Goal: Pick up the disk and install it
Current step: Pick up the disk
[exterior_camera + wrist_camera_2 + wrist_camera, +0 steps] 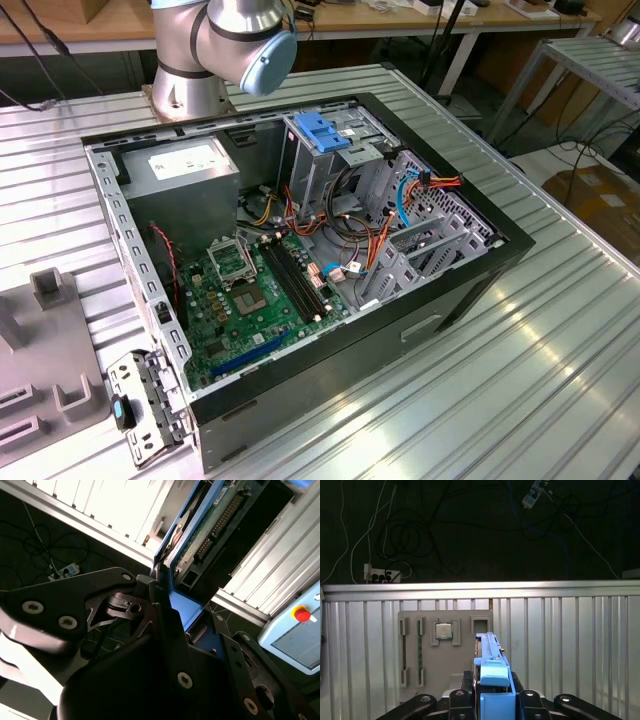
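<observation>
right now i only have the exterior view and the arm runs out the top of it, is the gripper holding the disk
observer: yes. In the first wrist view the gripper is shut on the disk, which stands on edge in its grip.
operator: where on it is the grip
observer: at one end, on the blue carrier rail. In the second wrist view the green circuit board side of the disk is exposed.
operator: what's out past the disk
observer: in the first wrist view, the grey fixture tray lies on the ribbed table, with a square chip in one of its pockets.
</observation>
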Robot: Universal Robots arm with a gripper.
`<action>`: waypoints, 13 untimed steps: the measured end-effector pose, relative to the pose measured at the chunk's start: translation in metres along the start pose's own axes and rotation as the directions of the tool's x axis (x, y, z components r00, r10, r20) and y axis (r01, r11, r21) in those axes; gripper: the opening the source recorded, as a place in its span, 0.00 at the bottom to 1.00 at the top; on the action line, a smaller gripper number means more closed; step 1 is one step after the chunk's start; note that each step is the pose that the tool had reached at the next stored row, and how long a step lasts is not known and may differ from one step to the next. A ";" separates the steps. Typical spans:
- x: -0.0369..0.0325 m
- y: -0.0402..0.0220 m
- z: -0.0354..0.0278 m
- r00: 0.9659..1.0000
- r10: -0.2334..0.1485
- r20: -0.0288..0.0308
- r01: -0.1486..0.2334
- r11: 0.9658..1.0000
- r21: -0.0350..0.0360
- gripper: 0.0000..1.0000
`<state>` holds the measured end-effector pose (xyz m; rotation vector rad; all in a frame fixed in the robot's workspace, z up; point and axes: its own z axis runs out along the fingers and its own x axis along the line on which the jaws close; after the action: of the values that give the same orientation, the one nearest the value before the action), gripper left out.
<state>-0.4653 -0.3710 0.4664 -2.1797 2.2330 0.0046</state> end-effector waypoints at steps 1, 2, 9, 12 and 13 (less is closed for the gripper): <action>0.0000 0.0000 0.0000 1.000 0.000 0.000 0.000 1.000 0.000 0.37; 0.0000 0.0000 0.0000 1.000 0.000 0.000 0.000 1.000 0.000 0.37; -0.0001 0.0000 -0.0032 1.000 0.000 0.000 0.000 1.000 0.000 0.37; -0.0001 -0.0001 -0.0061 1.000 0.000 0.000 0.000 1.000 0.000 0.37; -0.0001 -0.0001 -0.0075 1.000 0.000 0.000 0.000 1.000 0.000 0.37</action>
<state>-0.4653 -0.3710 0.4739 -2.1796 2.2331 0.0046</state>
